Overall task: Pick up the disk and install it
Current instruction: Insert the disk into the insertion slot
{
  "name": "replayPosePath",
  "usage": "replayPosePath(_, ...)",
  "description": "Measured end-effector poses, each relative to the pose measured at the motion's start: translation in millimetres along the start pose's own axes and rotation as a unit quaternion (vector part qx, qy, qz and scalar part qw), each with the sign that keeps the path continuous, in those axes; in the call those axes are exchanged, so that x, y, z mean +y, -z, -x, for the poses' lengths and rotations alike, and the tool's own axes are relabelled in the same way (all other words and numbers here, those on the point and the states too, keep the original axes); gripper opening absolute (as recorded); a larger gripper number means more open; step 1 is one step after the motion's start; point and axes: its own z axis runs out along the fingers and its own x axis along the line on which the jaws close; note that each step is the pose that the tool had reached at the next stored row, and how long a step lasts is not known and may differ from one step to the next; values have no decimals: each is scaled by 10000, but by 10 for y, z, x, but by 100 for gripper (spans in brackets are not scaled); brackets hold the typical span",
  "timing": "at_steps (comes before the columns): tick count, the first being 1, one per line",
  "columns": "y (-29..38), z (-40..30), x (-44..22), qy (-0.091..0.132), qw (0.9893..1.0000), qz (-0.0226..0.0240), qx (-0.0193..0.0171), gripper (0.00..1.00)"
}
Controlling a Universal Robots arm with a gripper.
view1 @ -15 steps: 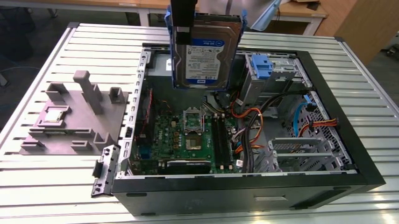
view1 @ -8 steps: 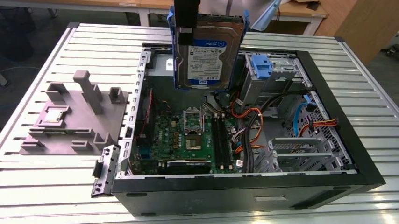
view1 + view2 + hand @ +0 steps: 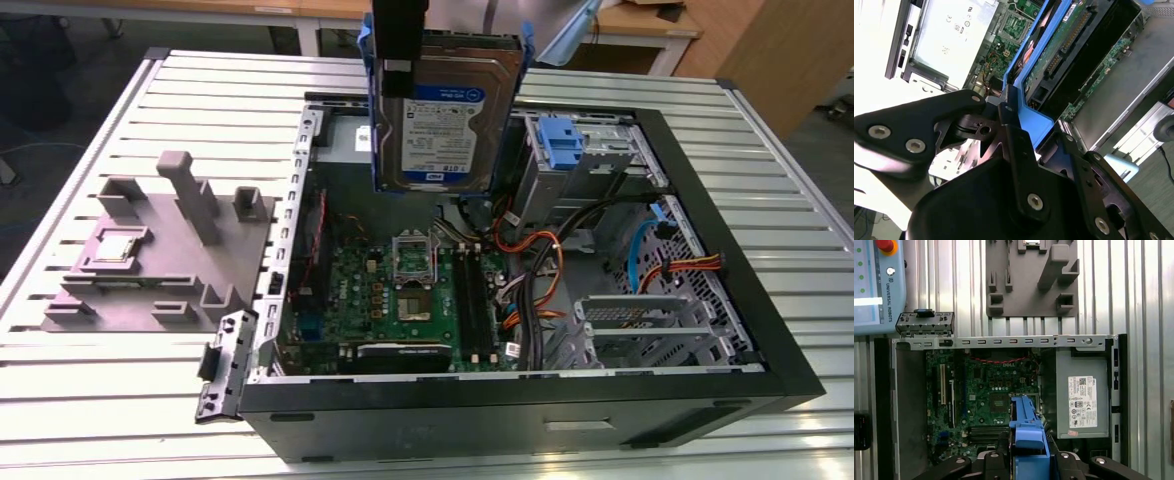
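The black gripper (image 3: 1004, 107) is clenched on the blue plastic frame of the disk (image 3: 447, 110), a flat silver-metal slab with a white-and-blue label, held upright just under it. Farther below lies the open black case (image 3: 507, 415), holding a green motherboard (image 3: 989, 395) and a grey boxy power supply (image 3: 1081, 395).

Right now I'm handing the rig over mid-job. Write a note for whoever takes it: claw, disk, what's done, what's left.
The claw is shut on the blue frame of the disk.
In the exterior view the disk hangs upright in the air, label toward that camera, above the open computer case.
In the first wrist view its frame is over the motherboard, with the power supply off to one side.
Done: the disk is picked up.
Left: the install. The disk is not seated in the case.
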Motion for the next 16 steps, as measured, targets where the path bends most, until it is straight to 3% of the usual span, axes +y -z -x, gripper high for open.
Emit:
replayPosePath(4,1,-39,-1,-1,10000,0,0,37)
replayPosePath(13,6,-223,-11,-1,10000,0,0,37)
replayPosePath(16,6,-232,-65,-1,10000,0,0,37)
